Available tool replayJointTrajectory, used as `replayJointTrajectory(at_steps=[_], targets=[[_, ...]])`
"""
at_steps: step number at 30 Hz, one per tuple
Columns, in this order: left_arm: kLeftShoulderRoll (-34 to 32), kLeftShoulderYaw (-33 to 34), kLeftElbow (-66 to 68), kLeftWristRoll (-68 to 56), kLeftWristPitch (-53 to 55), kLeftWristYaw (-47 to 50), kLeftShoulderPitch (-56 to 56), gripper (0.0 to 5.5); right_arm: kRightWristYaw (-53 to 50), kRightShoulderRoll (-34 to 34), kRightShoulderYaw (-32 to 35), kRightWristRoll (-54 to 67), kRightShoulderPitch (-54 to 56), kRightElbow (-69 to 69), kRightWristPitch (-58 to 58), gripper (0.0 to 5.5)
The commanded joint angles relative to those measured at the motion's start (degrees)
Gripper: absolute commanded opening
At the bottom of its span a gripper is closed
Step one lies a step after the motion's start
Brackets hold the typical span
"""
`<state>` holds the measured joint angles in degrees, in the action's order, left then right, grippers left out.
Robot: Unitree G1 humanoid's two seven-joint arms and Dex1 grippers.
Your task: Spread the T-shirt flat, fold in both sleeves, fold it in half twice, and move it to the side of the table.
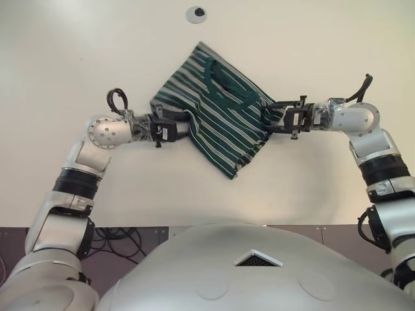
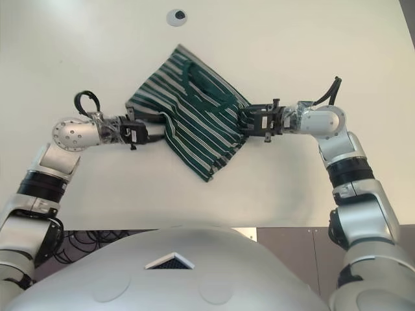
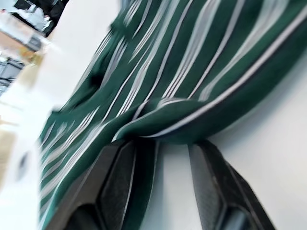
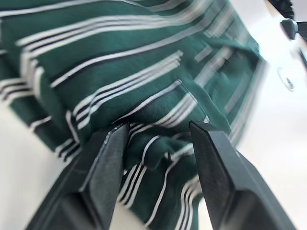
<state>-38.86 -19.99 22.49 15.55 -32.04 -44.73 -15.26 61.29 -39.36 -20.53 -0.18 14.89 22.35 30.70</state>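
A dark green T-shirt [image 1: 220, 123] with white stripes lies rumpled and skewed on the white table [image 1: 324, 52], one corner pointing toward me. My left gripper [image 1: 186, 127] sits low at its left edge; in the left wrist view the gripper [image 3: 160, 153] is open, with a folded hem [image 3: 182, 124] just at its fingertips and bare table between the fingers. At the shirt's right edge my right gripper [image 1: 271, 120] is level with the table. In the right wrist view it [image 4: 158, 139] is open around a bunched fold of cloth [image 4: 153, 115].
A round grey grommet [image 1: 196, 13] is set in the tabletop beyond the shirt. The table's near edge [image 1: 130, 226] runs just in front of my body, with cables [image 1: 120, 243] below it. Bare tabletop surrounds the shirt on all sides.
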Motion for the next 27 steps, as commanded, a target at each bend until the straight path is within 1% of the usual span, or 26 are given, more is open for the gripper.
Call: replayJointTrajectory(at_steps=[1,3,5,9,10,13,14,16,19,21,22,23,26,27], targets=[[-4.84,-7.73,12.93,23.48,-0.81,16.4,-4.66,1.92,8.5,-3.56,-2.24,11.55,-8.54,-20.47,-14.06,2.29],[-5.27,-9.07,15.91,28.36,-2.12,25.15,-7.74,1.92,10.16,-3.59,-1.22,17.21,-10.56,-26.45,-19.7,2.29],[-5.48,-9.92,18.75,31.31,-3.84,32.19,-9.87,1.92,11.72,-3.97,-0.35,20.11,-12.08,-29.88,-23.02,2.29],[-6.14,-10.59,24.81,33.53,-7.85,42.82,-12.19,1.92,11.63,-3.89,2.79,22.42,-12.99,-31.05,-26.47,2.29],[-6.51,-9.05,26.3,30.92,-10.03,44.11,-11.74,1.92,11.26,-3.75,4.47,23.72,-12.95,-30.49,-27.42,2.29],[-7.82,-3.13,27.32,17.78,-21.18,43.09,-7.99,1.92,10.87,-3.62,9.7,27.92,-13.14,-28.42,-29.62,2.29],[-8.09,-2.25,26.26,12.4,-25.02,40.62,-5.88,1.92,11.02,-3.74,11.0,28.54,-13.44,-27.29,-29.76,2.29],[-9.8,-3.06,20.97,1.09,-29.66,33.36,1.12,1.92,10.95,-4.75,13.42,26.68,-14.52,-22.47,-27.66,2.29],[-15.01,-5.73,10.66,-8.71,-28.98,23.84,12.7,1.92,12.1,-7.65,16.05,22.15,-18.15,-16.3,-21.72,2.29],[-18.72,-6.48,2.57,-11.84,-27.2,19.73,20.62,1.92,13.33,-9.53,17.36,19.69,-21.02,-12.94,-17.91,2.29],[-20.18,-6.69,-1.28,-12.96,-26.0,18.09,23.96,2.1,13.6,-10.38,17.97,18.34,-22.06,-10.86,-16.02,2.48],[-21.06,-6.61,-4.19,-13.68,-24.76,16.79,26.16,2.16,13.61,-11.03,18.39,17.29,-22.89,-9.34,-14.38,2.55],[-19.96,-6.27,-9.84,-11.19,-20.67,14.85,29.31,2.59,11.51,-10.78,18.77,11.45,-21.77,-3.64,-4.38,2.93],[-18.43,-5.68,-10.18,-7.84,-19.53,15.8,29.34,2.59,11.0,-10.26,18.26,9.66,-20.89,-2.32,-1.15,2.93]])
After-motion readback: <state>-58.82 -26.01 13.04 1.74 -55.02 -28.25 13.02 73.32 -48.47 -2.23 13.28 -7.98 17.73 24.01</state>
